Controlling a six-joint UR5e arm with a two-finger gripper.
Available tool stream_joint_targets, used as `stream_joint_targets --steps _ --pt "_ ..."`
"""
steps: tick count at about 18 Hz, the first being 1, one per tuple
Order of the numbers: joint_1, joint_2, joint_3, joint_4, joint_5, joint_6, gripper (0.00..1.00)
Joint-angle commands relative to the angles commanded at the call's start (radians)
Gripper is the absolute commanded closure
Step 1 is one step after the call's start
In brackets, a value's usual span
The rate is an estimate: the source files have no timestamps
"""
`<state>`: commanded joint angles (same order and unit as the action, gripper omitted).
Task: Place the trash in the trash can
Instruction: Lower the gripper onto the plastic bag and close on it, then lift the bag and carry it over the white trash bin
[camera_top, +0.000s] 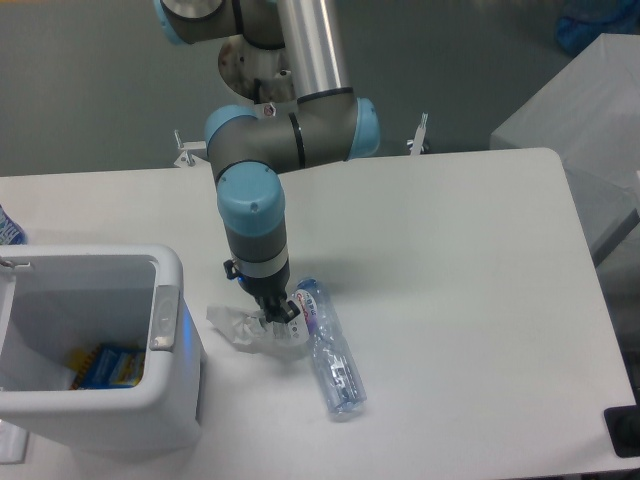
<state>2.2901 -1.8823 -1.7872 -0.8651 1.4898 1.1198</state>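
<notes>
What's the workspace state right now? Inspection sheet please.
Surface: white table, mostly bare.
Job's things: crumpled wrapper beside the bin; crushed bottle lying flat, touching the wrapper; white trash can at front left, neither piece inside.
Clutter: blue-yellow item in the bin.
Grippers: gripper down at the wrapper; jaw state unclear.
Cables: nothing seen.
Surroundings: grey floor, grey box at right.

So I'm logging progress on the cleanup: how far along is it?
Early. Neither piece is binned: the wrapper and crushed bottle both lie on the table. The gripper is down at the wrapper; whether it grips is unclear. Left: lifting each into the trash can.
</notes>
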Motion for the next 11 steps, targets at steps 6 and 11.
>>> stream_joint_targets --steps 6,11 --pt "0.104 0.072 0.112 -0.055 -0.163 -0.006 0.82" --pt "0.15 0.072 0.267 -0.057 -0.244 -0.149 0.82"
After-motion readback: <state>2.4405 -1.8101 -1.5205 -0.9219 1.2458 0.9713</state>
